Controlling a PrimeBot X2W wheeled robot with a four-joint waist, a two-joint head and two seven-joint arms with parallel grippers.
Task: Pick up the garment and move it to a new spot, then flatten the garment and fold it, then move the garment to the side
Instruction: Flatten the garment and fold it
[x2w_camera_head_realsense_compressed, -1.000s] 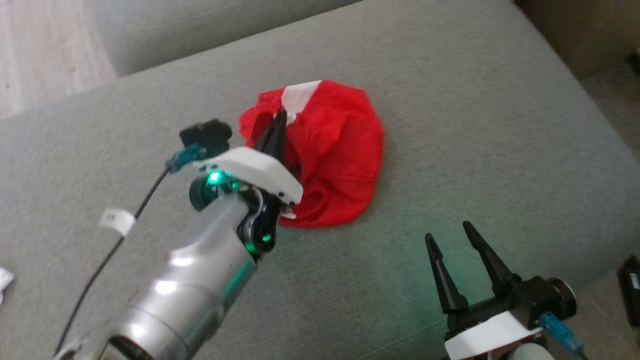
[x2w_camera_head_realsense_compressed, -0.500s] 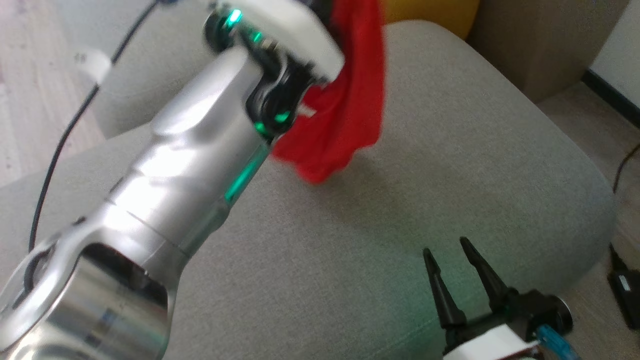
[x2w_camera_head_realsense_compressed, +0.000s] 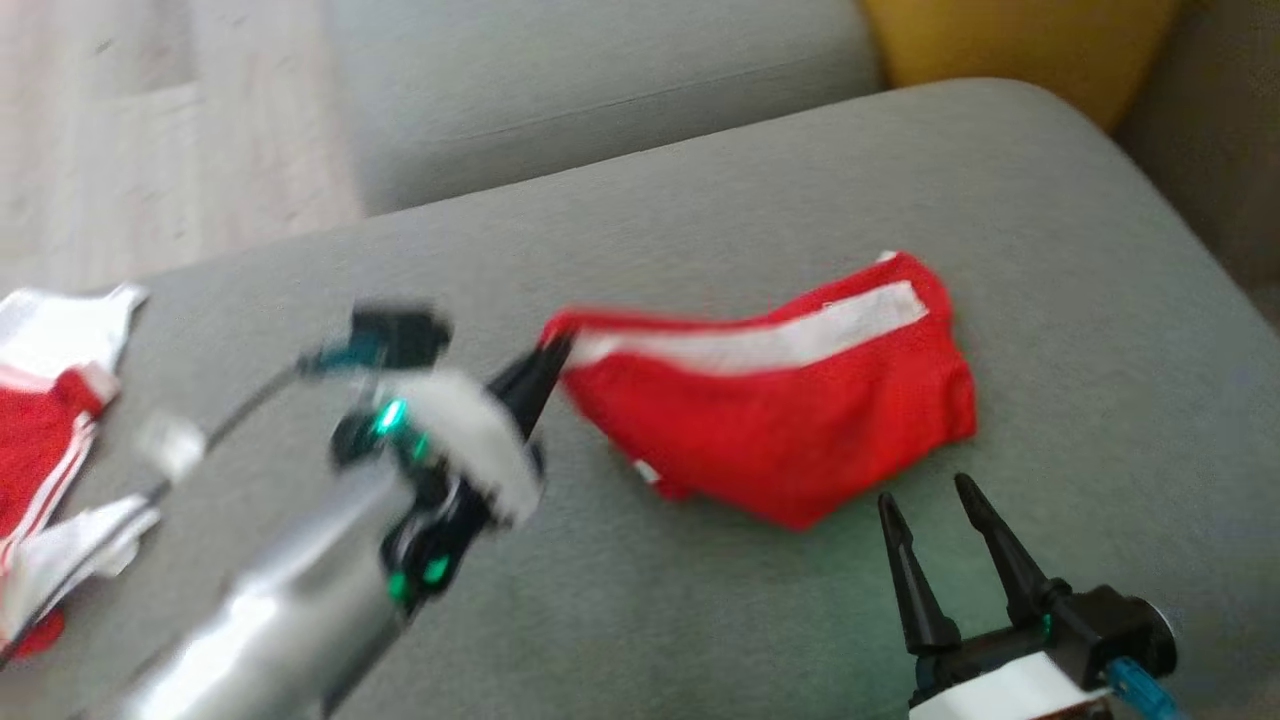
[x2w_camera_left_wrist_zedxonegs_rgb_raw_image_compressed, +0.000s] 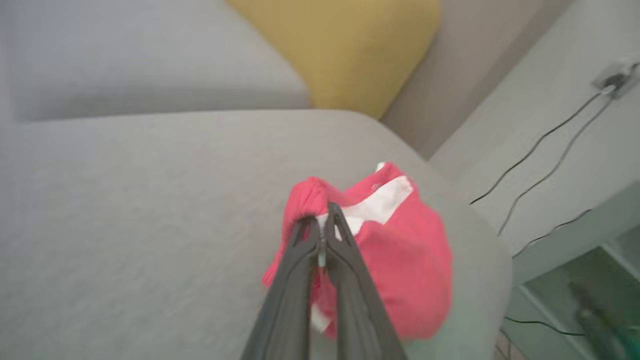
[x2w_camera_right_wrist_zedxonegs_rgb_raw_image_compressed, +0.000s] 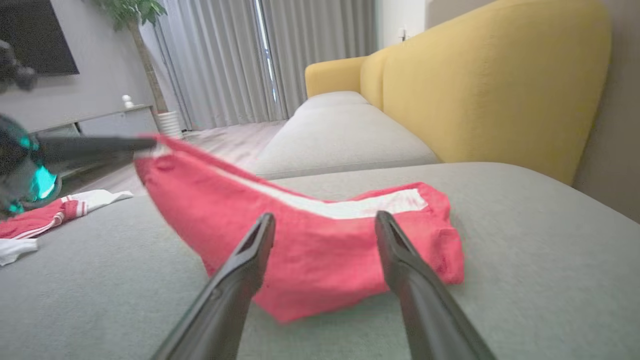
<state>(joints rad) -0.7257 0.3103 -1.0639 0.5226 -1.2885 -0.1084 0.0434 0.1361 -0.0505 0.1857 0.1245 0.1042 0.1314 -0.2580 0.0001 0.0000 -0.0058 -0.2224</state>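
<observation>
The garment (x2w_camera_head_realsense_compressed: 790, 400) is red with a white band and is stretched out on the grey sofa cushion (x2w_camera_head_realsense_compressed: 700, 620). My left gripper (x2w_camera_head_realsense_compressed: 550, 355) is shut on its left corner and holds that end lifted; the far end rests on the cushion. From the left wrist, the dark fingers (x2w_camera_left_wrist_zedxonegs_rgb_raw_image_compressed: 345, 255) pinch the bunched red cloth (x2w_camera_left_wrist_zedxonegs_rgb_raw_image_compressed: 400, 260). My right gripper (x2w_camera_head_realsense_compressed: 925, 495) stands open just in front of the garment's near edge, touching nothing. The right wrist view has the garment (x2w_camera_right_wrist_zedxonegs_rgb_raw_image_compressed: 310, 250) straight ahead beyond the open right gripper (x2w_camera_right_wrist_zedxonegs_rgb_raw_image_compressed: 325, 220), with the left gripper (x2w_camera_right_wrist_zedxonegs_rgb_raw_image_compressed: 150, 144) pulling it leftward.
Other red-and-white clothes (x2w_camera_head_realsense_compressed: 55, 400) lie at the cushion's left end. A yellow backrest (x2w_camera_right_wrist_zedxonegs_rgb_raw_image_compressed: 490, 80) rises behind the seat. The cushion's right edge (x2w_camera_head_realsense_compressed: 1200, 300) drops off beside the garment; cables (x2w_camera_left_wrist_zedxonegs_rgb_raw_image_compressed: 540, 145) run along the wall beyond.
The left gripper lifted the crumpled garment off the cushion, carried it high, and has come down again, drawing it out into a long strip. The head camera shifted. The right gripper stayed open.
</observation>
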